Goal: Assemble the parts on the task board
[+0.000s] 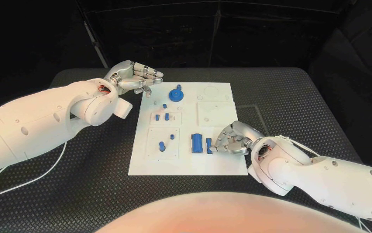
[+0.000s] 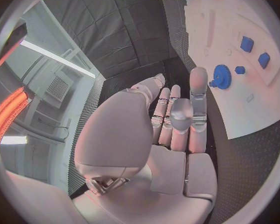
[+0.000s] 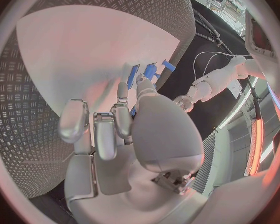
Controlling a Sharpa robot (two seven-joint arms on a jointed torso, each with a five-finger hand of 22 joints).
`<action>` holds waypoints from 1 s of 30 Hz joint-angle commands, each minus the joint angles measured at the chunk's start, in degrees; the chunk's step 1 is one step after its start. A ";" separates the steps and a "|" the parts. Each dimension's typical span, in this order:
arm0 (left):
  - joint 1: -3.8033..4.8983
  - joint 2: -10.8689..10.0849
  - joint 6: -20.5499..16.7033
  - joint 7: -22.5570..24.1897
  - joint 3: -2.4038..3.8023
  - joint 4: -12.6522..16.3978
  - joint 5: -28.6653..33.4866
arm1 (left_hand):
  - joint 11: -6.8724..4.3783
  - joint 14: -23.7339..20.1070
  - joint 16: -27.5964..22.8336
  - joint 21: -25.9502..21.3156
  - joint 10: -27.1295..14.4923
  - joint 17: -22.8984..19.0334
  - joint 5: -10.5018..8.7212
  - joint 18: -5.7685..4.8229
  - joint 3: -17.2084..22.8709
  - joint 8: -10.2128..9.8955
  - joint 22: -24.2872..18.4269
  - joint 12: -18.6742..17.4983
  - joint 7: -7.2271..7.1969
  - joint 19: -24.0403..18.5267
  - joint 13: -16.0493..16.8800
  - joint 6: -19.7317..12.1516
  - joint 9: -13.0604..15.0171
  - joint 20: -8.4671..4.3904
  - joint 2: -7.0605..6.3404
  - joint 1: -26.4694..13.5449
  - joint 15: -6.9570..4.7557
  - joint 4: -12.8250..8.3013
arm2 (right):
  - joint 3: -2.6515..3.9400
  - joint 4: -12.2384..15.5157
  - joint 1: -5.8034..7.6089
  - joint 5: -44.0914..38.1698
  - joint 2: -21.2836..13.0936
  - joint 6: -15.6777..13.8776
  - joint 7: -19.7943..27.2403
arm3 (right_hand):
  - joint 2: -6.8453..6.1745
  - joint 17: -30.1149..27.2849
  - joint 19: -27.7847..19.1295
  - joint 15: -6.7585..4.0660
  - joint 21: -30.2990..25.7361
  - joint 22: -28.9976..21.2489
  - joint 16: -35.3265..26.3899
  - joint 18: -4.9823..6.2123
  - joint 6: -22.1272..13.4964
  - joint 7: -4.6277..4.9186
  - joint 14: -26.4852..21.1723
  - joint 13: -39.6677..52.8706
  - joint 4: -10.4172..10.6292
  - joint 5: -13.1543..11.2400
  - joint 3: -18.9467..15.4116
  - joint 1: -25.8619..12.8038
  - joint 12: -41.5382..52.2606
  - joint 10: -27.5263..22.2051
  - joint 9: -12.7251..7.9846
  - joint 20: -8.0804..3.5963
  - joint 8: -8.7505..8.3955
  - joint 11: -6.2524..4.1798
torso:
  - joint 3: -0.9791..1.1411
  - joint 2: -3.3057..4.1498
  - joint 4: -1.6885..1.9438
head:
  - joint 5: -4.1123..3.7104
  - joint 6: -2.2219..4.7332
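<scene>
Lying in the middle of the dark patterned surface (image 1: 310, 98), the white task board (image 1: 186, 163) carries several small blue parts; a blue gear (image 1: 176, 93) sits near its far left corner, a tiny blue part (image 1: 164, 105) lies just nearer than it, two short blue pegs (image 1: 162, 117) stand side by side in a square recess on the left half, and two more blue pegs stand nearer the front on that same side.

A long blue block (image 1: 197, 143) lies upright on the board toward the near middle; the right hand (image 1: 233, 140) is down at the board's near right edge just beside that block, its fingers curled toward a smaller blue piece (image 1: 209, 146) next to the block; whether it actually grips that piece or merely touches it I cannot tell, since the wrist view hides the contact behind the palm.

The left hand (image 1: 133, 78) hovers off the board's far left corner, near the gear but apart from it; its fingers are bent inward and close together, holding nothing.
</scene>
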 commanded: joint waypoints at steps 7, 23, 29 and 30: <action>0.03 0.15 -1.05 4.68 0.04 -0.38 3.49 | -0.02 -2.03 -1.57 -2.47 -0.17 -3.43 -0.02 1.20 -0.54 0.63 -1.40 1.53 0.10 -1.30 0.26 0.02 0.02 0.06 0.31 -1.01 0.12 -0.24 | 0.64 -2.45 1.51 25.29 -1.98 -4.84 28.40 | 1.54 -3.44 -9.22 2.10 -9.34 -14.04 -7.25 2.37 -6.30 3.07 1.63 -10.35 -0.12 1.06 -1.36 2.25 -13.12 -7.50 -1.97 1.76 -5.19 2.63 | -0.21 -0.67 0.01 | -0.28 0.15; -1.00 5.40 -6.05 17.36 -0.01 -8.41 22.27 | 0.45 -18.71 -43.98 -25.80 3.91 -33.36 0.03 0.88 -4.11 0.89 -19.28 1.09 -0.18 -19.01 -0.53 -0.46 -0.12 3.75 1.42 -2.26 3.36 3.20 | 1.48 -25.56 12.63 56.23 7.92 4.51 52.62 | 5.16 -55.85 -29.47 9.65 -48.31 -46.10 -70.31 4.55 -4.68 6.84 -22.31 -58.21 0.45 -5.63 1.89 12.56 -59.82 -20.41 -10.57 9.44 -17.07 8.52 | -0.06 -3.53 -0.96 | -0.96 8.54; -1.77 9.26 -7.76 19.66 0.00 -13.16 24.12 | 3.35 -24.12 -57.43 -31.83 0.12 -39.21 -0.01 1.27 -7.04 -1.69 -29.28 -4.80 -0.70 -30.31 -0.57 -2.26 -0.18 8.59 1.79 -1.76 7.11 3.54 | 1.55 -33.48 13.79 58.30 13.39 7.45 55.00 | 4.96 -62.83 -31.91 12.51 -56.65 -51.35 -79.71 4.94 -4.39 7.88 -25.85 -66.32 -0.58 -5.93 1.62 10.70 -65.13 -21.50 -13.52 12.46 -21.23 10.20 | -0.07 -4.46 -0.36 | -0.73 9.89; -1.87 9.72 -8.01 19.84 0.00 -13.73 24.22 | 3.43 -24.46 -58.77 -31.88 -0.44 -39.81 0.04 1.34 -7.65 -1.98 -30.49 -5.28 -0.87 -31.45 -0.60 -2.39 -0.19 9.00 2.07 -1.65 7.25 3.49 | 1.55 -34.37 13.85 58.67 13.95 7.82 55.15 | 5.08 -64.38 -31.93 12.77 -58.50 -52.61 -81.01 5.19 -4.28 7.96 -25.73 -67.69 -1.34 -5.97 1.51 10.18 -66.01 -21.48 -14.19 12.99 -21.86 10.50 | -0.07 -4.57 -0.32 | -0.65 10.05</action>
